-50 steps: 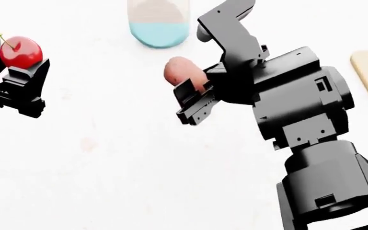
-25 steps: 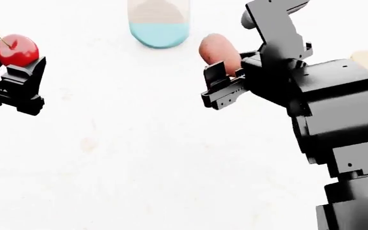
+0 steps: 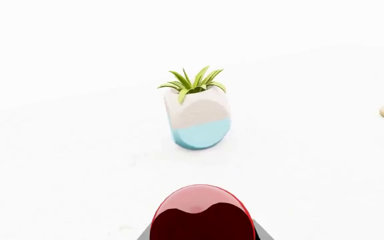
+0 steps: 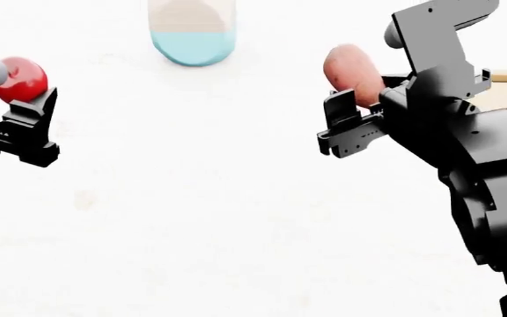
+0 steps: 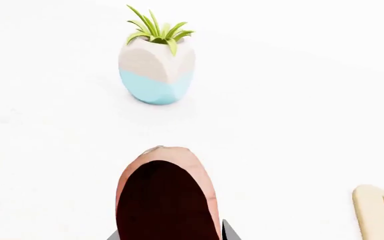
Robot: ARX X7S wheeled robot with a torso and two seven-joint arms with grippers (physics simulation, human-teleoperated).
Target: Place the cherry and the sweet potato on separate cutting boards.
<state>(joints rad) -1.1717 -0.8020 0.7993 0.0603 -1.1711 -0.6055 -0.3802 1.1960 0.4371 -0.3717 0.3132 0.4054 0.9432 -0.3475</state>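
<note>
While each claw grips its fruit, cherry (image 4: 22, 79) left, sweet potato (image 4: 352, 74) right, white tabletop (image 4: 192, 218) spreads below.

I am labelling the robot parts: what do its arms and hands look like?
Both are matte black and blocky, with angular housings. The right hand has flat, stepped finger plates; the left hand looks alike, with a grey rounded part near it. No cables, markings or sleeves are visible.
</note>
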